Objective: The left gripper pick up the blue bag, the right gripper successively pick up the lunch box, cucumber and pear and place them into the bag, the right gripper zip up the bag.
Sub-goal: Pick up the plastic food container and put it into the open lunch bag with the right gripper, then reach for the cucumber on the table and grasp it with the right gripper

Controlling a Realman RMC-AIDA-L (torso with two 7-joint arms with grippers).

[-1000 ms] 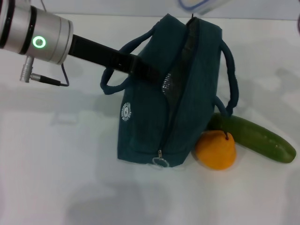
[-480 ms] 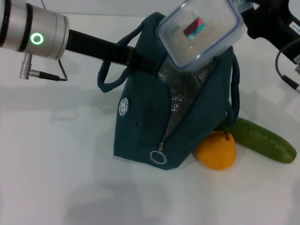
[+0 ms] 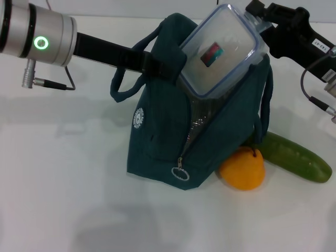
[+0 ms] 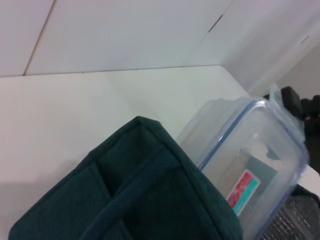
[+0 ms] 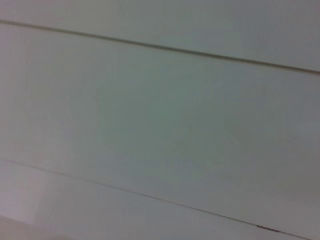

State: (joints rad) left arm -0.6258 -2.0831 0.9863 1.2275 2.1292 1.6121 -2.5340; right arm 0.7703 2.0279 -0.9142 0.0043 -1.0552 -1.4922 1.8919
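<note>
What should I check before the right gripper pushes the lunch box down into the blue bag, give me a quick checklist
1. Left gripper holds the blue bag by its top edge: ok.
2. Bag mouth open, silver lining showing: ok.
3. Lunch box held at its far end by the right gripper: ok.
4. Box lined up with the opening: tilted, lower end at the mouth: ok.
5. Lid fully latched: cannot tell.
6. Pear and cucumber lie on the table against the bag's right side, clear of the opening: ok.
</note>
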